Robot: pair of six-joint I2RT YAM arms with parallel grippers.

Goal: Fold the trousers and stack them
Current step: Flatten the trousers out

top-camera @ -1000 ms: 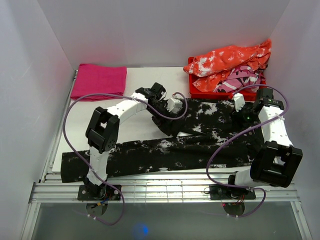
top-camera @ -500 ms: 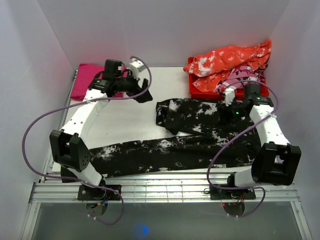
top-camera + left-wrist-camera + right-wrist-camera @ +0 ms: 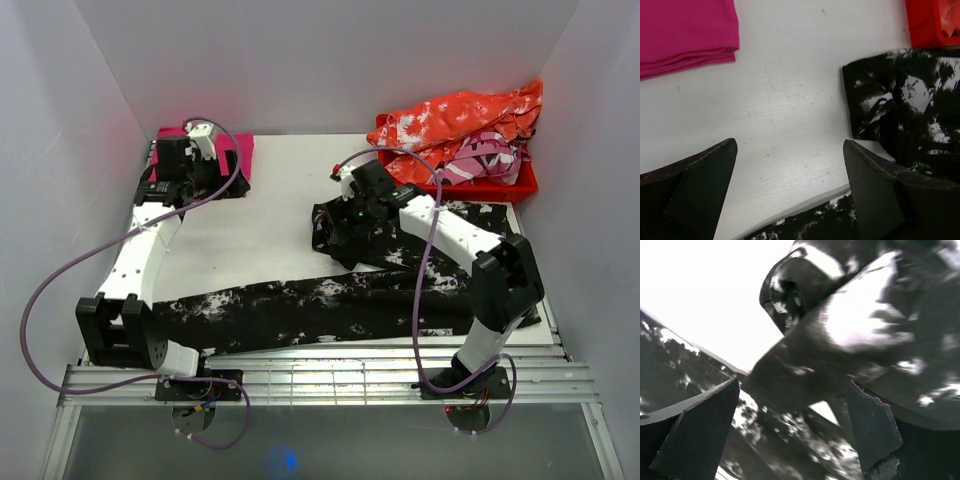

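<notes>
Left claw (image 3: 790, 145) is hovering wide open over the far-left bench (image 3: 250, 240). Right claw (image 3: 793, 385), we're seeing, is gaping over the trousers (image 3: 330, 310), which are lying partly folded across the near right.

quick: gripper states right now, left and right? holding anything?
Left gripper: open, holding nothing.
Right gripper: open, over the folded end of the trousers, not gripping them.

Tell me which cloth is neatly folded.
The plain magenta cloth, far left; the black trousers lie sprawled and the orange garment is heaped in the red bin.
</notes>
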